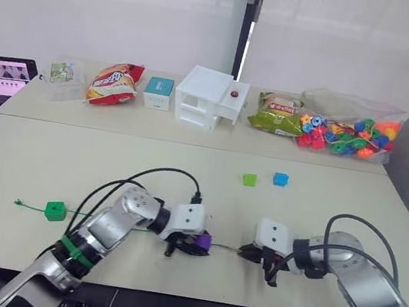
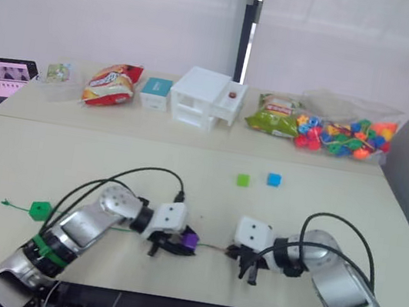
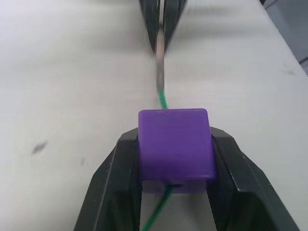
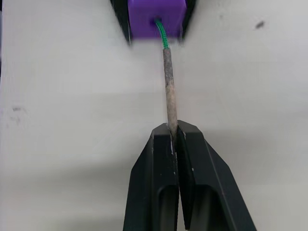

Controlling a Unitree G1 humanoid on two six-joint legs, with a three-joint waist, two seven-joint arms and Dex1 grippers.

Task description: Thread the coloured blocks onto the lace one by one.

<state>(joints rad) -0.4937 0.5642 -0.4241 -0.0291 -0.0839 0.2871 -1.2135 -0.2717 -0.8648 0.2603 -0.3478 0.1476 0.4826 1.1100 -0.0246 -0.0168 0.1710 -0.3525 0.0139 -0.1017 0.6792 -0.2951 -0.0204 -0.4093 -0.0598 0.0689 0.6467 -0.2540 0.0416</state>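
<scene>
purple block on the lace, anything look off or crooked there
Nothing stands out. The purple block sits squarely between the left gripper fingers, with the lace running straight through its hole. The right gripper is shut on the lace's stiff tip, in line with the block. A green block is already threaded.

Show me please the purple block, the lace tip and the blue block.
purple block [image 3: 175,144], left wrist view, its top face.
lace tip [image 4: 169,86], right wrist view, middle of the stiff part.
blue block [image 1: 280,180], left eye view, its top.

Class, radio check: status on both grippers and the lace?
Left gripper shut on purple block. Right gripper shut on lace tip, already through block. Nothing blocking.
</scene>
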